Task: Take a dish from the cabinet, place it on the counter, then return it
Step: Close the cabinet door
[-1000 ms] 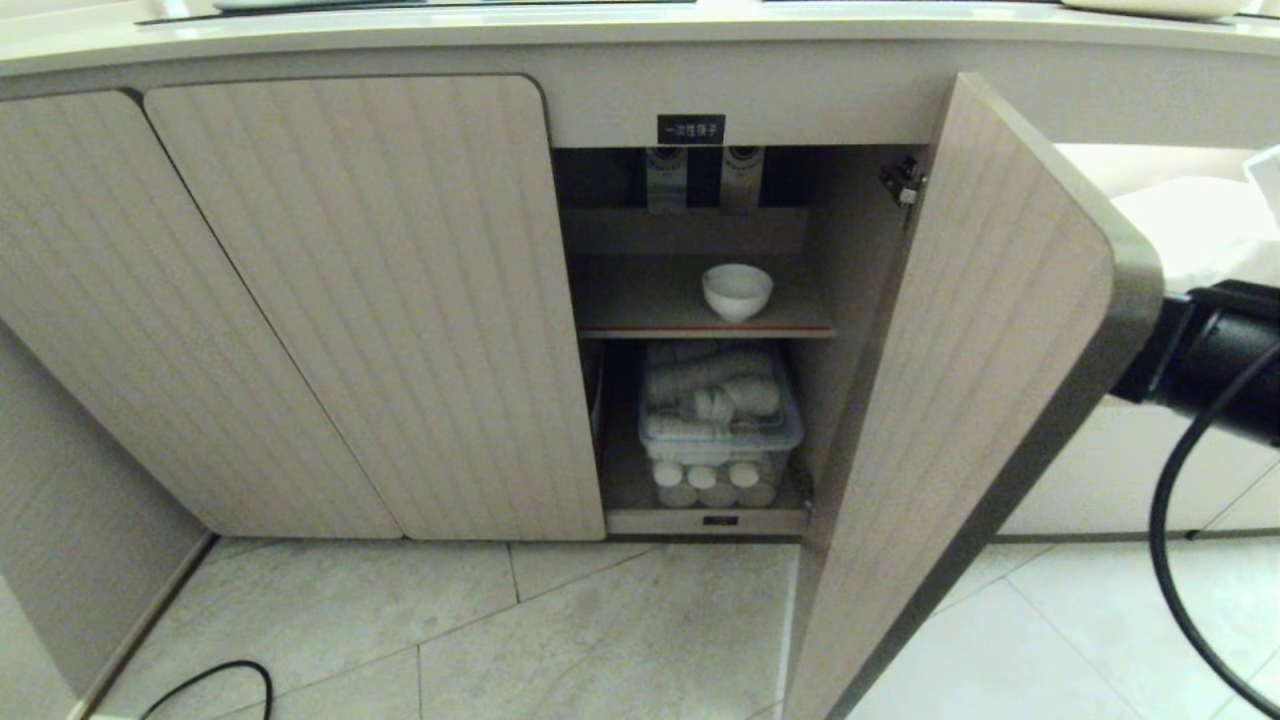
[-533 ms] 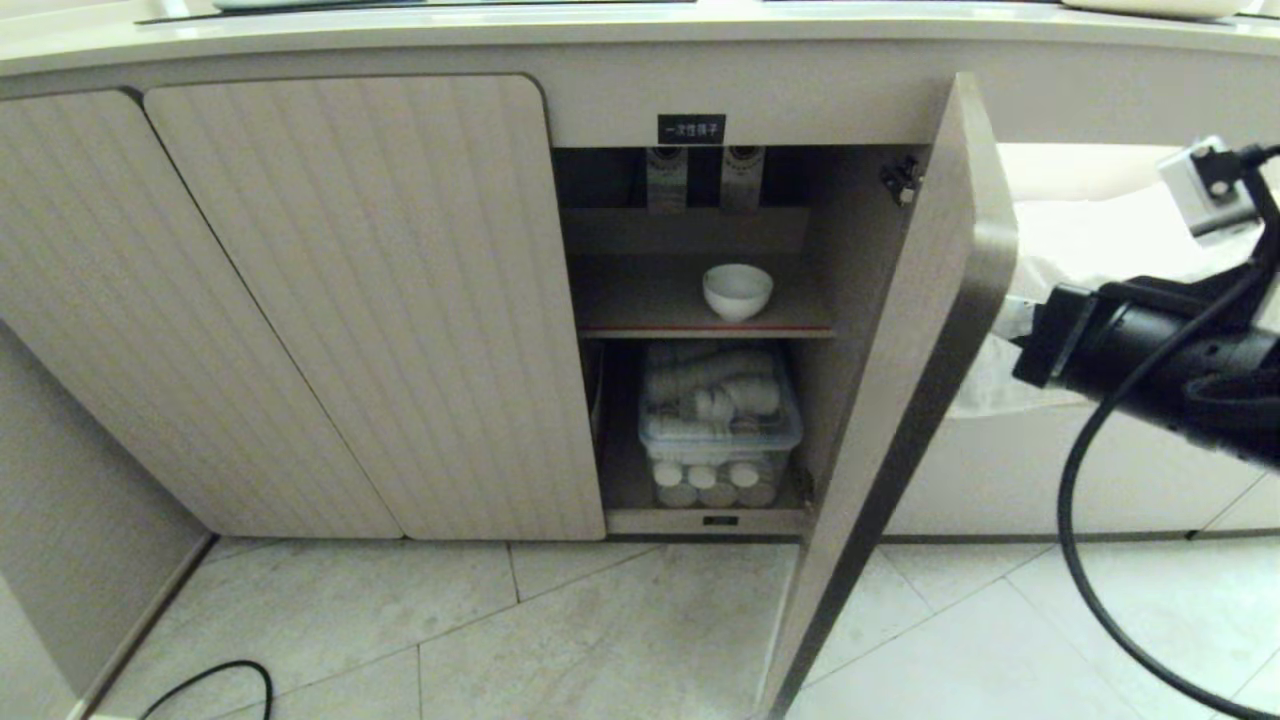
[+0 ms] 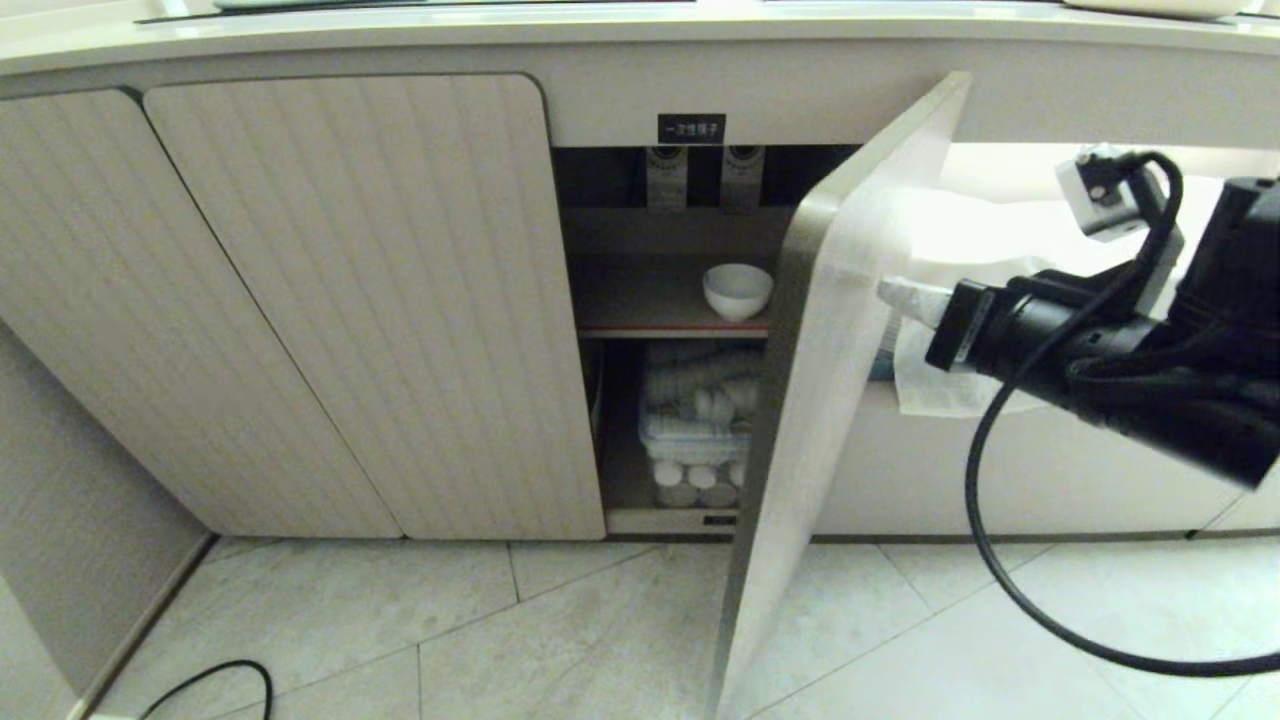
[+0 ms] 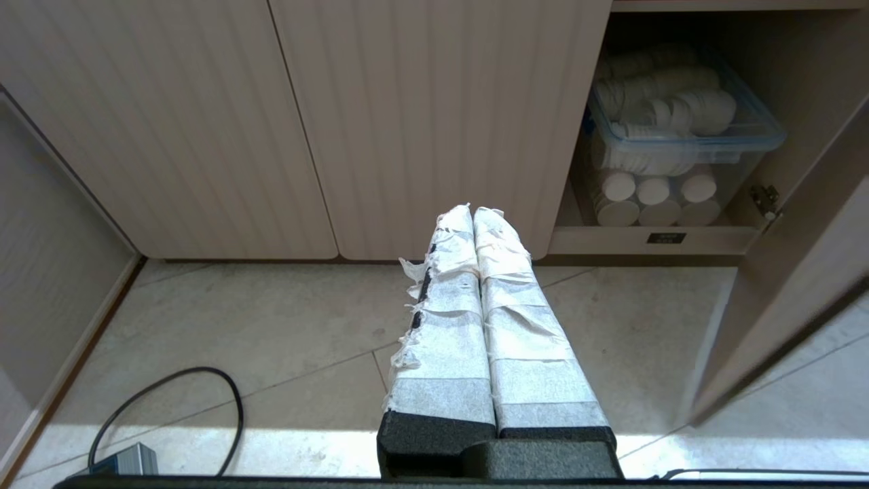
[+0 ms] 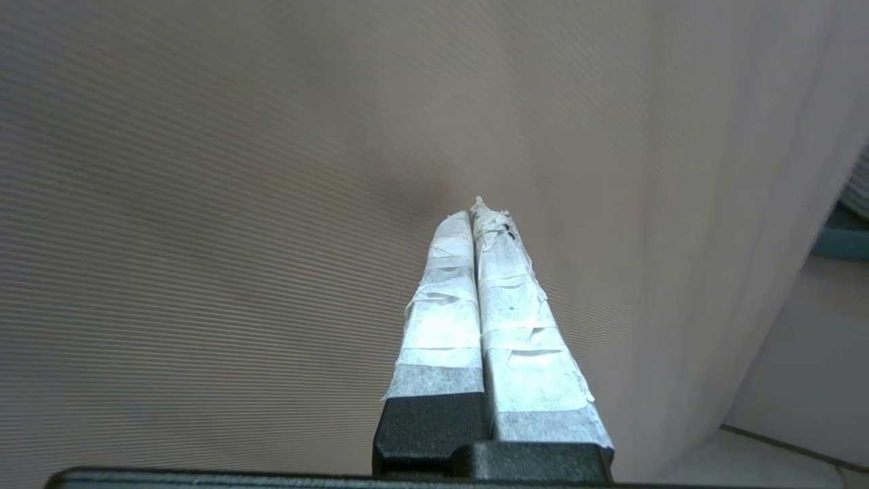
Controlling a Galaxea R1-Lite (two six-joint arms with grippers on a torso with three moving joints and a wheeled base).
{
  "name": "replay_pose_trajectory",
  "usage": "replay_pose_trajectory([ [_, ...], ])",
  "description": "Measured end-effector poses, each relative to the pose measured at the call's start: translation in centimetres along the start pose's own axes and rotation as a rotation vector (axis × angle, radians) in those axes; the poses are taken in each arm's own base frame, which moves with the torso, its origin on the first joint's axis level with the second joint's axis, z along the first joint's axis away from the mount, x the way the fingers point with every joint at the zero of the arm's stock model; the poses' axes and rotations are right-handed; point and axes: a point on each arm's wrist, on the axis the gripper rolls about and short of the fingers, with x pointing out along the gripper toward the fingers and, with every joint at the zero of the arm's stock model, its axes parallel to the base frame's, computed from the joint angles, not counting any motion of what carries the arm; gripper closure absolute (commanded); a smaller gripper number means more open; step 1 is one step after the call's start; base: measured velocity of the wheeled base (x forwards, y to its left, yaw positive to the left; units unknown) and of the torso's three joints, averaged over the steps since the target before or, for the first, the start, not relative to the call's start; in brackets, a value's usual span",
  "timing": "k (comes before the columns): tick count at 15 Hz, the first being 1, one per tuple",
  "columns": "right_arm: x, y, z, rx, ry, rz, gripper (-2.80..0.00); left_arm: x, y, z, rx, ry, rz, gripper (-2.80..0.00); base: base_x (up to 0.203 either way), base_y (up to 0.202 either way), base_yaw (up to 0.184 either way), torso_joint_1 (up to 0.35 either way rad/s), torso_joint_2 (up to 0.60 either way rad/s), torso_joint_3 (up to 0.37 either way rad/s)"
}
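Pressing against the outer ribbed face of the half-open cabinet door (image 3: 800,400): the right claw (image 5: 483,212), its two tape-wrapped fingers (image 5: 441,305) shut tight together with nothing between them, tips touching or nearly touching the panel. Reaching in from the right of the head view on a black arm (image 3: 1100,370), with a black cable (image 3: 1000,520) looping below it toward the floor. Standing at an angle between arm and opening: that door, hinged at its right edge and partly covering the cabinet (image 3: 350,300) interior. Sitting upright on the upper red-edged shelf (image 3: 650,300), just left of the door's edge: the dish (image 3: 737,290), a small white bowl, untouched and well apart from either claw. Resting on the lower level beneath it: a clear plastic bin (image 4: 679,136) filled with stacked white cups, partly hidden by the door in the head view. Showing above the opening: a small black label (image 3: 691,129) with white characters. Running across the top of the head view: the pale counter (image 3: 600,30). Hanging low over the tiled floor (image 4: 237,326), facing the closed ribbed doors to the left of the opening: the left claw (image 4: 473,212), fingers likewise closed and empty. Lying on the tiles near the left claw: another black cable (image 4: 170,407).
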Motion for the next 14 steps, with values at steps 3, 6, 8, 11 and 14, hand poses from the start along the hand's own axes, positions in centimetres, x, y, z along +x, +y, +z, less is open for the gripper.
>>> replay_pose_trajectory([
  [3,1.5,0.1,-0.4,-0.003,-0.004,-0.042,0.00,0.0,0.0,0.0,0.000,0.000,0.000,0.00,0.000,0.000,0.000,0.000,0.00,0.000],
  [6,3.6,0.4,-0.2,-0.018,-0.026,-0.080,0.00,0.0,0.0,0.0,0.000,0.000,0.000,0.00,0.000,0.000,0.000,0.000,0.00,0.000],
  [8,5.2,0.7,-0.2,-0.019,-0.045,-0.109,0.00,0.0,0.0,0.0,0.000,0.000,0.000,0.00,0.000,0.000,0.000,0.000,0.00,0.000],
  [11,7.7,1.5,-0.3,-0.016,-0.071,-0.149,0.00,0.0,0.0,0.0,0.000,0.000,0.000,0.00,0.000,0.000,0.000,0.000,0.00,0.000],
  [14,9.7,2.6,-0.6,-0.010,-0.099,-0.189,0.00,0.0,0.0,0.0,0.000,0.000,0.000,0.00,0.000,0.000,0.000,0.000,0.00,0.000],
])
